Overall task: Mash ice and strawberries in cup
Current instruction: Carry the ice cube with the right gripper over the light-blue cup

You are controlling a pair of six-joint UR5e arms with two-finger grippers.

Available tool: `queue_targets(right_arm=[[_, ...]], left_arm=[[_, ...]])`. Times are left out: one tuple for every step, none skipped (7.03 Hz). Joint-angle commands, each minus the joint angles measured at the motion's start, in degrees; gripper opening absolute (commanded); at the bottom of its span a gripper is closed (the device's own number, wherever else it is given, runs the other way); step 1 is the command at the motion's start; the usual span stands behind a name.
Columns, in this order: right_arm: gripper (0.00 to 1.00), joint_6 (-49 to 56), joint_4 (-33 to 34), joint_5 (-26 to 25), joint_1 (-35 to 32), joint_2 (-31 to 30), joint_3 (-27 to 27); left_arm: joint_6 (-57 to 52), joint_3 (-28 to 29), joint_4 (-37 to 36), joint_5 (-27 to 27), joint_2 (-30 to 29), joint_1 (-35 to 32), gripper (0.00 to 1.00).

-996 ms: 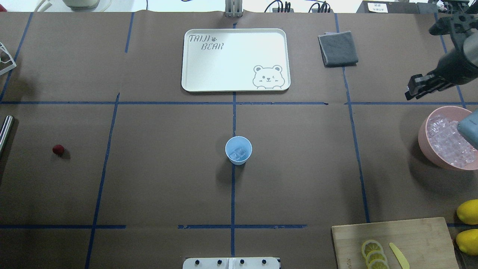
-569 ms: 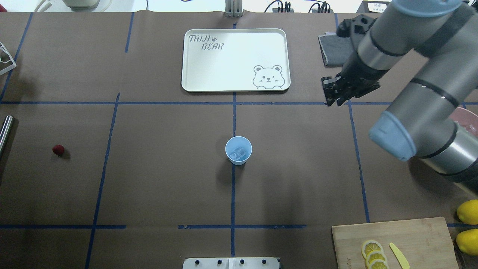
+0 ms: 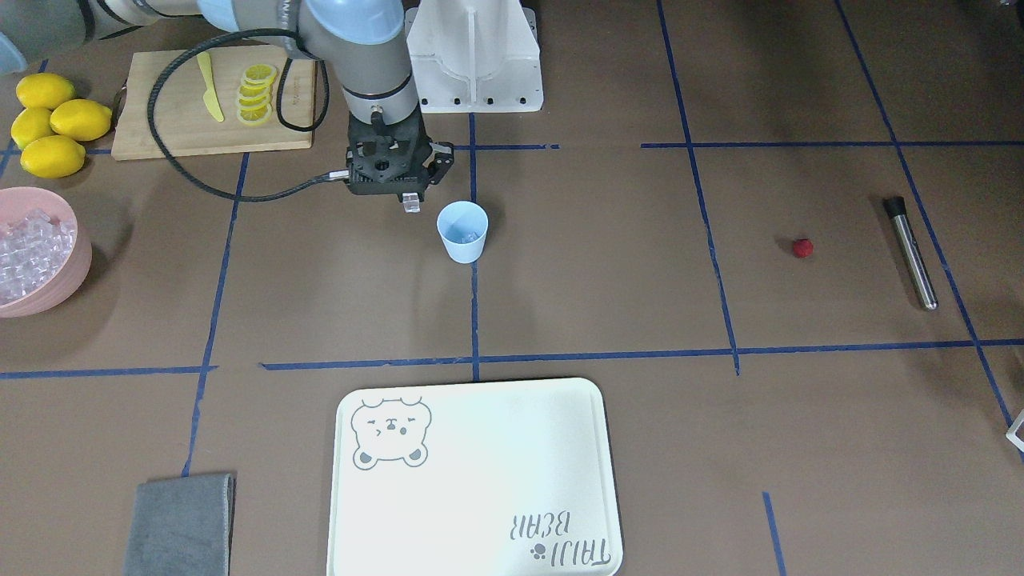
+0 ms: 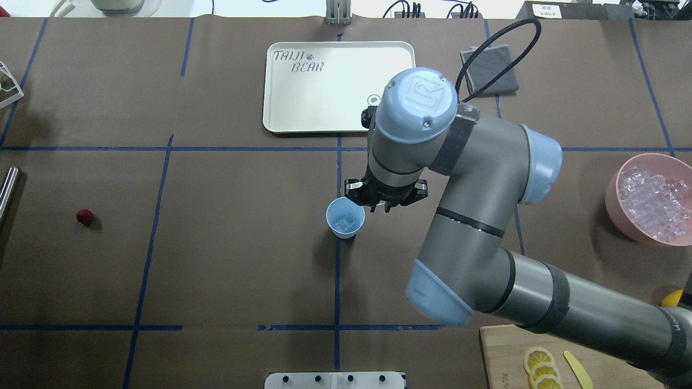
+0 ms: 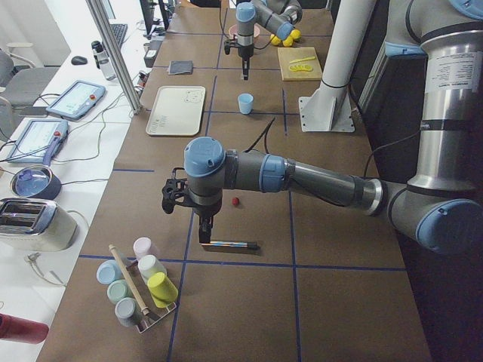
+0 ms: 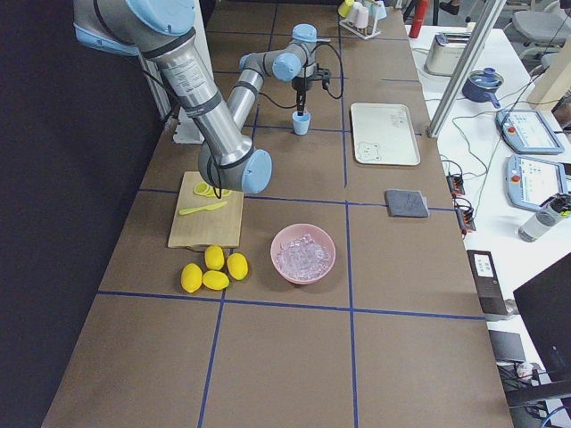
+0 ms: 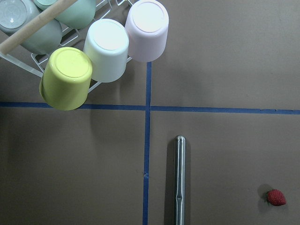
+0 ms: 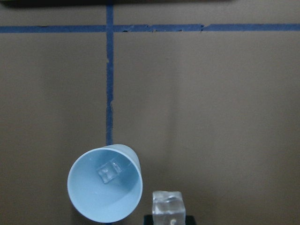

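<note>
right jaws: closed on one ice cube (image 8: 167,205), which shows clear between them at the bottom centre of the right wrist view. The cube hangs above the surface (image 4: 227,259), not over the cup (image 8: 104,183).
cup from the jaws: in that wrist view it lies to the lower left. Its rim is just beside the held cube and apart from it. In the overhead view it stands mid-frame, just below and left of the jaws. In the front-facing view it is to their lower right.
cup's state: upright, mouth clear, with ice (image 8: 108,170) lying at the bottom. No berry shows inside.
what the move turns on: as I judge it, the held cube sits outside the rim, so it needs a short sideways shift toward the cup's mouth before release. Let go here, it would likely land on the surface or clip the rim.
left jaws: seen only in the left side view, above the metal rod (image 7: 179,180). I cannot tell whether they are open or closed.
strawberry (image 4: 84,216): on the surface at the far left of the overhead view, well apart from the cup. It is at the lower right of the left wrist view, near the rod.
nearer arm: the right arm (image 4: 476,205) for the cup, the left arm (image 5: 302,175) for the strawberry.
ice supply: the pink bowl (image 4: 612,197) at the overhead view's right edge.
</note>
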State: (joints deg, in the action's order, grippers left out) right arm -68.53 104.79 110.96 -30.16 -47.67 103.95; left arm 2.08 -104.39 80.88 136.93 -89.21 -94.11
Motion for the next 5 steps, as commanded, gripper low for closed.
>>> queue_targets(right_arm=[[0.0,-2.7,-0.2,-2.6,3.2,4.8,-6.3],[0.0,-2.7,-0.2,-2.8,3.3,5.7,-7.3],[0.0,-2.7,-0.2,-2.9,3.4,5.8,-7.4],[0.0,-2.7,-0.2,-2.9,3.4,5.8,-7.4],[0.0,-2.7,-0.3,-2.9,3.4,5.9,-7.4]], left_arm=[[0.0,0.2,0.1,0.1,0.0,0.0,1.0],[-0.1,0.1,0.0,0.0,0.1,0.0,1.0],[-0.1,0.4,0.2,0.0,0.1,0.0,1.0],[-0.1,0.4,0.2,0.0,0.1,0.0,1.0],[-0.1,0.4,0.2,0.0,0.1,0.0,1.0]])
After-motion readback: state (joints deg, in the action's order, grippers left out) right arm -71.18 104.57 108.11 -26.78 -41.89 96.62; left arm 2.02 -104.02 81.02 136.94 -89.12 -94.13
